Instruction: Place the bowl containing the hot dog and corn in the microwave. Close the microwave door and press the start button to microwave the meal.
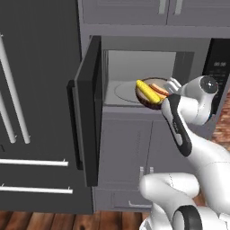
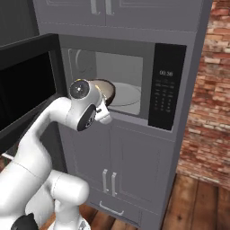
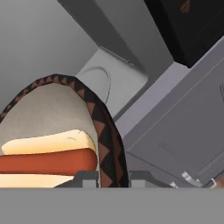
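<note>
The dark brown bowl [image 1: 151, 100] hangs tilted at the mouth of the open microwave [image 1: 134, 67], just in front of the round turntable [image 1: 123, 92]. The yellow corn [image 1: 145, 90] and the hot dog [image 1: 158, 89] lie in it. My gripper [image 1: 167, 90] is shut on the bowl's right rim. In the hand view the patterned rim [image 3: 105, 131] passes between my fingertips [image 3: 85, 177], with the hot dog [image 3: 48, 159] just inside. From the right, the bowl [image 2: 106, 89] shows behind my wrist. The microwave door [image 1: 87, 112] stands wide open to the left.
The black keypad panel [image 2: 166, 90] sits right of the cavity. Grey cabinet doors [image 1: 130, 152] lie below and more cabinets [image 2: 134, 11] above. A dark fridge with long handles [image 1: 13, 99] stands left of the open door. A brick wall [image 2: 211, 90] is at the right.
</note>
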Tool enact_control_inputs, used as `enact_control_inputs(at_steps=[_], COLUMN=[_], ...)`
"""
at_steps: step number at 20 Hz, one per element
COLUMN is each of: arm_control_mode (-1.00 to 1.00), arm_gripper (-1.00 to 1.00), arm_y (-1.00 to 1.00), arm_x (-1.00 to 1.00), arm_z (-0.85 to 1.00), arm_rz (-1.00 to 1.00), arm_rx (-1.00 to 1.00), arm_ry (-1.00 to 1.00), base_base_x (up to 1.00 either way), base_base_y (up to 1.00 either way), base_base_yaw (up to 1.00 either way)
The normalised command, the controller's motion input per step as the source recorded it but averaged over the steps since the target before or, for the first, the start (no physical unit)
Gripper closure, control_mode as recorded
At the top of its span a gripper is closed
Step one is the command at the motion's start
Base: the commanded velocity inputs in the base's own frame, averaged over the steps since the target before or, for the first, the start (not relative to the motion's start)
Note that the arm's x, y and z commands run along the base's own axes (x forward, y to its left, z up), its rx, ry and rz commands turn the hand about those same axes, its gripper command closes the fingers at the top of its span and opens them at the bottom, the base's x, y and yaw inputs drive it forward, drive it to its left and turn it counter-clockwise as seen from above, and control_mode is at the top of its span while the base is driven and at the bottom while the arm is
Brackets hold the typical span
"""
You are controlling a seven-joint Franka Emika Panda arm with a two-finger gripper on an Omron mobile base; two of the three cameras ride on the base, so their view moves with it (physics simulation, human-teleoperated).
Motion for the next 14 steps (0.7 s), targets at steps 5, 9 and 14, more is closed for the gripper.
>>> enact_control_inputs(at_steps=[5, 9, 14], arm_control_mode=[-1.00, -1.00, -1.00], arm_gripper=[1.00, 1.00, 1.00], arm_y=[-0.15, -0.01, -0.01], arm_x=[0.55, 0.58, 0.62], arm_z=[-0.02, -0.03, -0.08], arm_rz=[-0.02, -0.03, -0.03], arm_rx=[0.00, 0.00, 0.00], arm_ry=[0.02, 0.00, 0.00], base_base_x=[0.00, 0.00, 0.00], base_base_y=[0.00, 0.00, 0.00], base_base_yaw=[0.00, 0.00, 0.00])
